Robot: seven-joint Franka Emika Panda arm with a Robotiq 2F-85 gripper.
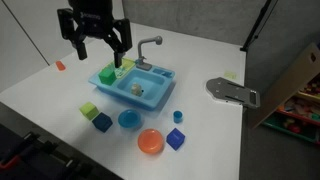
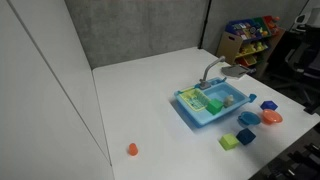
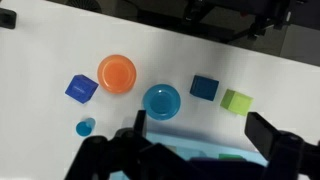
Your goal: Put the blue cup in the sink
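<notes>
The blue cup [image 1: 178,116] is a tiny blue cylinder standing on the white table, in front of the sink and apart from it. In the wrist view it [image 3: 85,127] sits at the lower left. The light-blue sink [image 1: 130,80] with a grey faucet [image 1: 148,45] shows in both exterior views [image 2: 212,103]; its rim shows low in the wrist view [image 3: 195,148]. My gripper [image 1: 95,42] hangs open and empty above the sink's far end, well away from the cup. Its fingers [image 3: 205,130] are spread wide.
An orange dish [image 1: 150,141], a blue round dish [image 1: 129,120], two blue cubes [image 1: 175,138] [image 1: 102,122] and a green cube [image 1: 89,110] lie in front of the sink. A small orange piece [image 1: 60,65] lies far off. A grey object [image 1: 232,92] lies near the table edge.
</notes>
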